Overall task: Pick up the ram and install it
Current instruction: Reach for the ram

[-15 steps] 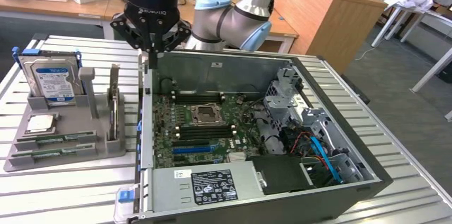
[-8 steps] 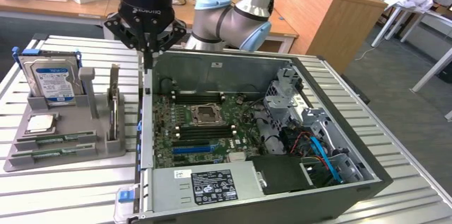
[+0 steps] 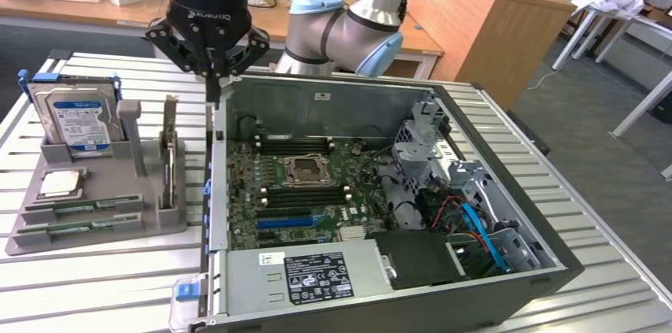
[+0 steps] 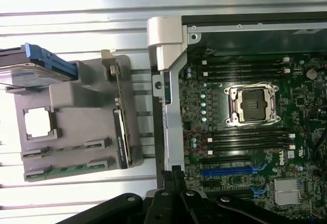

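Two green ram sticks lie side by side in the front slots of the grey holder (image 3: 105, 191): one ram stick (image 3: 79, 208) and another (image 3: 74, 229) nearer the table's front edge. In the wrist view they are the ram stick (image 4: 64, 151) and its twin (image 4: 66, 172). My gripper (image 3: 213, 90) hangs shut and empty above the far end of the open computer case's side wall (image 3: 216, 183), between holder and case, well away from the ram. Its fingers (image 4: 173, 180) point down at that wall. Dark ram slots (image 3: 302, 195) flank the bare processor socket (image 3: 308, 168) on the motherboard.
On the holder a hard drive (image 3: 72, 120) with a blue-white label stands upright, a square processor (image 3: 61, 183) lies flat, and a thin card (image 3: 168, 152) stands on edge. Drive cages and cables (image 3: 462, 191) crowd the case at the exterior view's right. The table is ribbed metal (image 3: 94, 286).
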`<action>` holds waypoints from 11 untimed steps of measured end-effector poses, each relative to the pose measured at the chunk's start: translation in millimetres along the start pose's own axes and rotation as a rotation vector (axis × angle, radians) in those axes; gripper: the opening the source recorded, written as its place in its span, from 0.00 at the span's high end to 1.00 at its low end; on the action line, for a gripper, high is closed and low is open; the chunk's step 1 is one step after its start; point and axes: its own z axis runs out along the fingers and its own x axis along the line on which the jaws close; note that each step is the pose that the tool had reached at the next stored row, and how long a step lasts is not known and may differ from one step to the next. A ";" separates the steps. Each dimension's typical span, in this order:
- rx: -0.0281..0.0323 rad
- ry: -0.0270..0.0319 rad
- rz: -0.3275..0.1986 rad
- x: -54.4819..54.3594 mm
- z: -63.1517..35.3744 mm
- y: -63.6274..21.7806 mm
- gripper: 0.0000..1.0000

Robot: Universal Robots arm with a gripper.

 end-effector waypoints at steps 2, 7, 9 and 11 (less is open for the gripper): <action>0.0000 0.0000 0.000 2.3 -0.1 -0.2 0.90; 0.0000 0.0000 0.000 9.8 -0.3 -0.8 0.90; 0.0000 0.0000 0.000 13.0 -0.4 -1.0 0.90; 0.0000 0.0000 0.000 16.4 -0.4 -1.2 0.90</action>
